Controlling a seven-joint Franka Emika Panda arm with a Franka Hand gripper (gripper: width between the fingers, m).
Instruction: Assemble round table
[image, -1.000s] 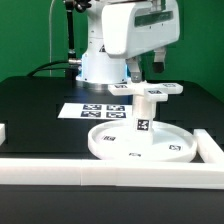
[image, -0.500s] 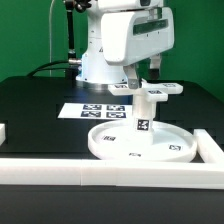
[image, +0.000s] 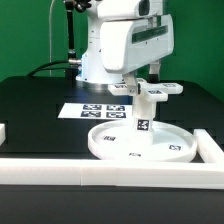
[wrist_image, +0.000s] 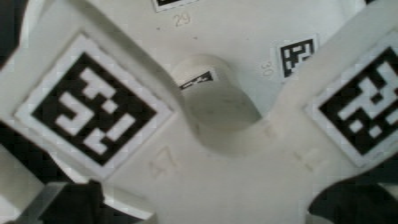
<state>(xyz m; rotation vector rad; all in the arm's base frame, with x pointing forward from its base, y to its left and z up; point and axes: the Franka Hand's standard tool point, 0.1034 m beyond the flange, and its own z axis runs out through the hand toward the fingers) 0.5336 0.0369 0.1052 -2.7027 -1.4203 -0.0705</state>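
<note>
Green wall filled the background of the exterior view, and below it a black tabletop (image: 40, 110) spread across the middle of the frame. One marker board (image: 97, 110) lay flat on it at centre, showing several square tags. White border rails (image: 110, 170) ran along the lower edge, with a short piece at the lower left and another at the lower right.

One round table stood in the lower centre-right as three joined parts. One large rimmed disc (image: 140, 145) lay flat on the tabletop, with small tags on its surface. One short thick cylinder (image: 143, 112) stood upright on the disc's middle, carrying a tag on its side. One cross-shaped piece (image: 152, 90) sat level on top of the cylinder.

One white robot arm (image: 125, 40) filled the upper centre. Its claw (image: 143, 77) hung directly over the cross-shaped piece, fingers pointing down at either side of the hub; whether they pressed on it or stood clear could not be told.

The wrist view showed the cross-shaped piece (wrist_image: 214, 110) very near, filling the frame, with two large tags on its arms and three smaller tags farther off. A dark finger (wrist_image: 365, 200) showed blurred at the lower right corner.
</note>
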